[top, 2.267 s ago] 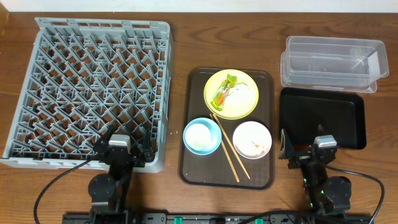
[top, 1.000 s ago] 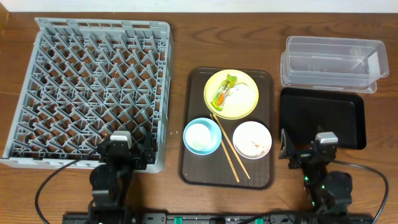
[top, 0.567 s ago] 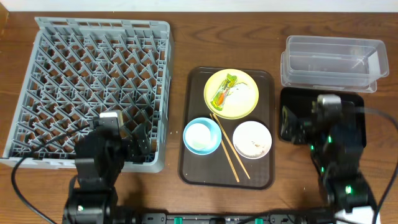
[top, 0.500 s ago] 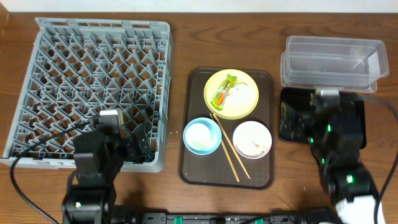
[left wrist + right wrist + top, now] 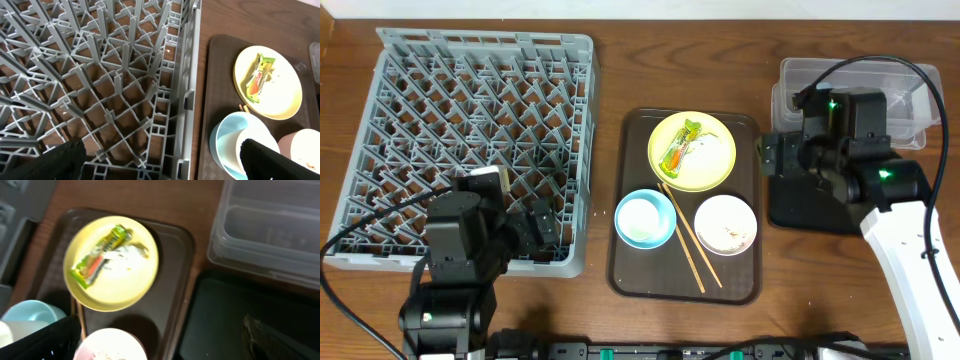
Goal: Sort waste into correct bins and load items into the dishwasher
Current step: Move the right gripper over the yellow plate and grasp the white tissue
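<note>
Right gripper (image 5: pixel 157 330): fingers spread wide with nothing between them, hanging above the seam where the brown serving tray (image 5: pixel 620 272) meets the black tray (image 5: pixel 790 205), toward the right edge of the table (image 5: pixel 610 60). Left gripper (image 5: pixel 162 150) is just as wide apart and empty, low over the near-right corner of the dish rack (image 5: pixel 470 130), which fills the left half of the tabletop.

Here's the danger as I read it: the wrapper (image 5: pixel 100 255) lies flat on the yellow plate (image 5: pixel 135 287) with the tissue scrap (image 5: pixel 131 254) touching it. A pinch there could take both and send one to the wrong bin, or the fingertips could skid on the glazed plate and shove it into the light blue bowl (image 5: pixel 644 218). On the left, those pegs sit close under the fingers; a careless sweep could snag the rack.

The wrapper is yellow-green with an orange patch, thin and slightly creased; the plate sits at the far end of the serving tray, mid-table. Behind it on the near side are the blue bowl with a small white cup (image 5: pixel 250 152) inside and the white bowl (image 5: pixel 725 223) speckled with crumbs, chopsticks (image 5: pixel 690 243) slanting between them. The clear tub (image 5: pixel 860 100) waits at the far-right corner.
</note>
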Motion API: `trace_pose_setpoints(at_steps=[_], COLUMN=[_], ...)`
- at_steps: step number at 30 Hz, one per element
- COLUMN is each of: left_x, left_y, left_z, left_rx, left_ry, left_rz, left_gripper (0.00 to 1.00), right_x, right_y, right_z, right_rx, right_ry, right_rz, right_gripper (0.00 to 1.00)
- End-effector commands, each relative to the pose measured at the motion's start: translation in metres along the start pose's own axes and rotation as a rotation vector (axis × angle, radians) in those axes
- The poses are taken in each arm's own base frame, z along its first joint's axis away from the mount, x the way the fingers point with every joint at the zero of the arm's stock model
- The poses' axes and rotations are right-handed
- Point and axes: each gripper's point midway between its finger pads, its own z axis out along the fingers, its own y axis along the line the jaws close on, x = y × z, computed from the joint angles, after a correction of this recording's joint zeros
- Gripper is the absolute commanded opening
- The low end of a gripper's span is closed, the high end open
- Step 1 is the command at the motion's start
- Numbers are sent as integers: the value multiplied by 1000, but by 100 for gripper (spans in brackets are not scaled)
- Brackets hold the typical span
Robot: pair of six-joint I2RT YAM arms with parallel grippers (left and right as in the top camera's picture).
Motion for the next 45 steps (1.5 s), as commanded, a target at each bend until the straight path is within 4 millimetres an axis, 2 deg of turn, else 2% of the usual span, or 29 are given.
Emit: trace_pose_setpoints(at_steps=[1,3,7,13,17,21,23,24,25,28,33,41,44,45], left_x=[-7,-7,-4,-2,-3,-2,-2,-2,-2,-2,-1,1,2,3], left_y=[-4,-4,-3,-1,-1,-1,-1,-1,-1,-1,-1,0,0,1], left_z=[-6,-6,-6,-4,-4,-4,-4,-4,-4,-4,-4,-1,-1,0], left_rx=[15,15,11,0,0,0,0,-1,-1,0,-2,-4,-6,-6], left_ry=[-22,-19,-10,6,2,3,5,5,5,4,9,20,27,30], left_rz=[-11,-15,-16,-19,-18,-18,-18,-18,-18,-18,-19,-21,-21,-22], left_gripper=[100,100,100,100,100,100,100,100,100,100,100,100,100,100], right_x=[-20,-30,-42,-53,-64,-66,-51,-45,-33,-15,10,39,47,49], right_y=[29,37,49,71,68,64,69,70,70,74,77,70,68,68], right_z=[-5,-5,2,25,41,67,96,104,122,143,170,199,207,208], right_rx=[-143,-178,-172,-100,-5,75,70,75,85,97,121,170,180,181], right_ry=[-66,-107,-152,-161,-152,-136,-73,-51,-8,47,119,191,213,217], right_rz=[-50,-66,-107,-90,-10,72,131,147,174,187,216,263,263,262], right_gripper=[99,99,92,90,86,86,84,82,81,78,72,69,64,60])
